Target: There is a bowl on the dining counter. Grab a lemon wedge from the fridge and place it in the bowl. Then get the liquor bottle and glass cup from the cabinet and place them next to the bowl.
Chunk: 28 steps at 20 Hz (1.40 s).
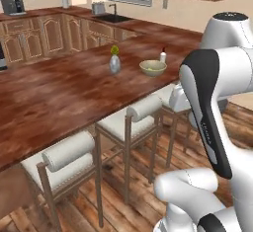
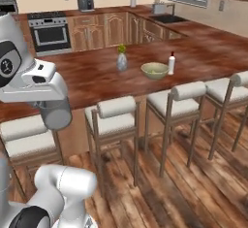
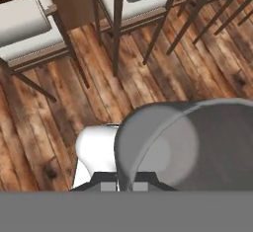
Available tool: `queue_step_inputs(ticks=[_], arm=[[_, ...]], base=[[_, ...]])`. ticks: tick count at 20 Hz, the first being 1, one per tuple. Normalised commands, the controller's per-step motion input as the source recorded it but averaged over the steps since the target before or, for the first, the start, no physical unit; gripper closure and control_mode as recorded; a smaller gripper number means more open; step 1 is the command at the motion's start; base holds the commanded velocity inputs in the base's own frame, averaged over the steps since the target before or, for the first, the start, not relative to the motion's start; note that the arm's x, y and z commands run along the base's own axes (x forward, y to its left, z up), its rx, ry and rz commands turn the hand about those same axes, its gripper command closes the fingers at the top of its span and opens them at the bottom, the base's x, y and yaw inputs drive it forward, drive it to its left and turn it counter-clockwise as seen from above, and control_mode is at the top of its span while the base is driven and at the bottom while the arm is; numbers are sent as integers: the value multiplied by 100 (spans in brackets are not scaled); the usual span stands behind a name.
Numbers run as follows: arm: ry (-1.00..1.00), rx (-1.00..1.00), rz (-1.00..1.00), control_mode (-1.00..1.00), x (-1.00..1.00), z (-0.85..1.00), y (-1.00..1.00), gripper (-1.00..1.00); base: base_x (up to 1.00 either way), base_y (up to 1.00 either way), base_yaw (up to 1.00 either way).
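My gripper (image 2: 52,104) is shut on the glass cup (image 2: 56,114), a grey translucent tumbler hanging under the hand, over the stools in front of the dining counter (image 2: 92,79). In the hand view the glass cup (image 3: 188,147) bulks large at the lower right, above the wooden floor. On the counter stands the olive-tan bowl (image 1: 152,67) (image 2: 155,70). Right beside it is the liquor bottle (image 1: 162,56) (image 2: 171,63) with its red cap. I cannot make out the lemon wedge inside the bowl. The fridge is out of view.
A small grey vase (image 1: 114,63) (image 2: 121,59) with a yellow-green sprig stands left of the bowl. White-cushioned stools (image 2: 114,118) (image 1: 131,120) line the counter's near edge. A sink (image 1: 111,18) and a stove (image 2: 48,33) sit on the far wall counters.
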Motion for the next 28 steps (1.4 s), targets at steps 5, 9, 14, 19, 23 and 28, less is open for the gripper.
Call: queue_step_inputs(ticks=[5, 9, 14, 19, 23, 28], arm=[[0, 0, 0, 100, 0, 0, 0, 100], [0, 0, 0, 100, 0, 0, 0, 100], [0, 0, 0, 100, 0, 0, 0, 100], [0, 0, 0, 100, 0, 0, 0, 100], [0, 0, 0, 100, 0, 0, 0, 100], [0, 0, 0, 100, 0, 0, 0, 100]], base=[[52, -100, 43], [48, -100, 44], [52, -97, 44], [55, -94, 44], [82, -48, 31], [99, -5, 8]])
